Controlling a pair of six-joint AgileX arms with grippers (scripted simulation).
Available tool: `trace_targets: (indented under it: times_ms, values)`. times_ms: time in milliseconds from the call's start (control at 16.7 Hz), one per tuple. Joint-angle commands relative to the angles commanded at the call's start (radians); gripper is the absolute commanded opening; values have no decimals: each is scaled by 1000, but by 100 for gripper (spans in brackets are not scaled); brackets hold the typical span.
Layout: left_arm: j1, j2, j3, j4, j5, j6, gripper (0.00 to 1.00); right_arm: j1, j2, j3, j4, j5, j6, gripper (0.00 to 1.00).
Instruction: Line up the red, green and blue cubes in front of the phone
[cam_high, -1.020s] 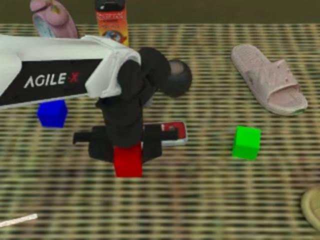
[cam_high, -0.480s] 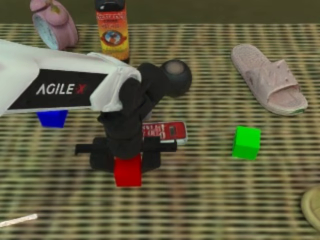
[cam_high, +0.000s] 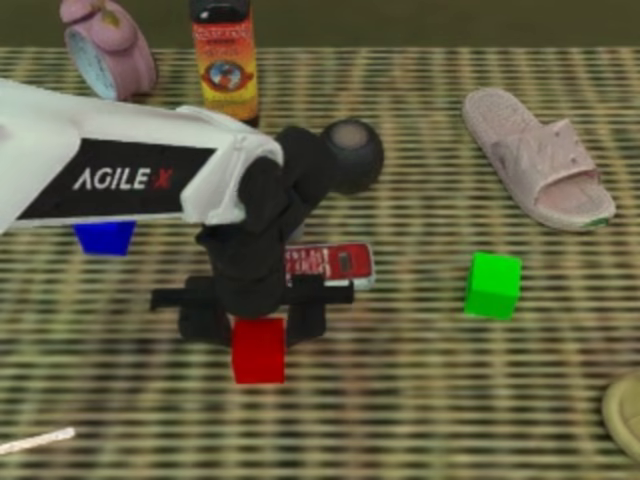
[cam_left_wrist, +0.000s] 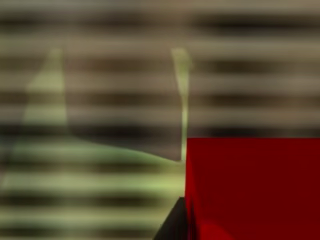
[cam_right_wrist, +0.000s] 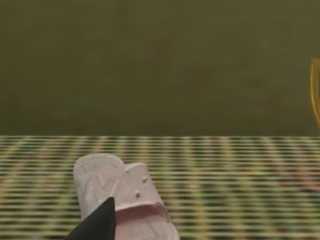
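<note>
The red cube rests on the woven mat just in front of the left end of the phone. My left gripper hovers right over it, open, with its fingers close on either side. In the left wrist view the red cube fills the corner beside one dark fingertip. The green cube lies to the right of the phone. The blue cube sits far left, half hidden under my left arm. Only a fingertip of my right gripper shows, in the right wrist view.
At the back left stand a pink alarm clock and a bottle with an orange label. A pink slipper lies back right. A round yellowish rim pokes in at the right edge. A white stick lies front left.
The left arm came forward with the red cube and then held still. In the last half second the cube dropped a little, out of the fingers and onto the mat.
</note>
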Motion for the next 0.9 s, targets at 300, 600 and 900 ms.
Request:
trace_targets:
  times_ms: [300,600,900]
  values:
    - [0,0,0,0,0,0,100,0,0,0,0,0,0,100]
    - [0,0,0,0,0,0,100,0,0,0,0,0,0,100]
    - [2,-15,29,-42,-1,-1,100,0,0,0,0,0,0,100]
